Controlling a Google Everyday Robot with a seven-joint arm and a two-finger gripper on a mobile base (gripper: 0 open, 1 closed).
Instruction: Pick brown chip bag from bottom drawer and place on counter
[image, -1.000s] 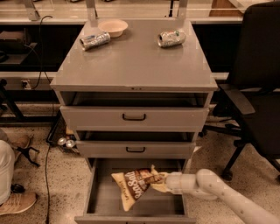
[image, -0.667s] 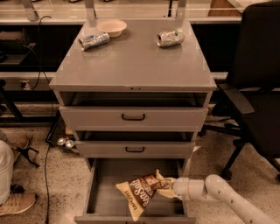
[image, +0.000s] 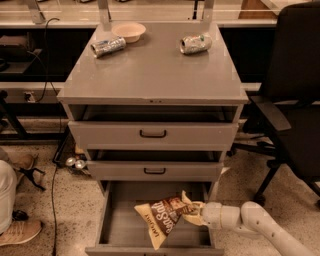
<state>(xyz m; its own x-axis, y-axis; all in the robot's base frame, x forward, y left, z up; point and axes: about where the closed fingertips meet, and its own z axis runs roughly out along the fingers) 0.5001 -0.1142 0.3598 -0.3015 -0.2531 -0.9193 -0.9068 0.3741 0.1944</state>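
The brown chip bag (image: 162, 215) hangs tilted over the open bottom drawer (image: 120, 225), its white "Sea Salt" lettering facing up. My gripper (image: 192, 212) comes in from the lower right on a white arm and is shut on the bag's right end, holding it above the drawer floor. The counter (image: 152, 72) is the grey cabinet top above, behind the two upper drawers.
Two crushed silver cans (image: 108, 47) (image: 195, 43) and a tan bowl (image: 129, 31) sit at the back of the counter. A black office chair (image: 295, 100) stands right of the cabinet. A person's shoe (image: 17, 231) and cables lie on the floor at left.
The bag has lifted off the drawer floor and shifted slightly right and toward the front, still in my gripper. The view has not changed.
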